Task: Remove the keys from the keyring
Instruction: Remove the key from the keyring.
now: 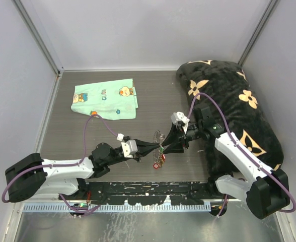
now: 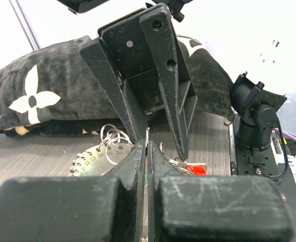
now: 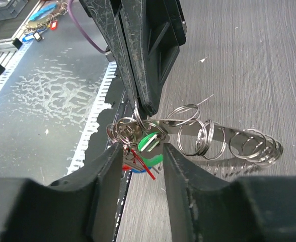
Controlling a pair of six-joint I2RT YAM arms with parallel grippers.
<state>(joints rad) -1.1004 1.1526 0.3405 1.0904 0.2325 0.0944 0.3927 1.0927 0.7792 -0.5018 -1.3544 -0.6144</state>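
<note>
The keyring (image 3: 223,138) is a flat silver disc fringed with small wire rings, held well above the table; it also shows in the top view (image 1: 159,135). A bunch of keys (image 3: 150,146) with green, red and blue heads hangs from its near end, with a red head (image 2: 196,169) showing in the left wrist view. My left gripper (image 2: 147,148) is shut on the keyring's thin metal edge, seen from the right wrist as dark fingers (image 3: 143,65) pinching it from above. My right gripper (image 3: 140,154) faces it, open, with its fingers on either side of the hanging keys.
A mint-green cartoon-print cloth (image 1: 105,100) lies at the back left of the table. A big black cushion with cream flowers (image 1: 238,101) fills the right side, under the right arm. A perforated metal rail (image 1: 113,204) runs along the front edge, with small coloured pieces (image 3: 40,17) beyond it.
</note>
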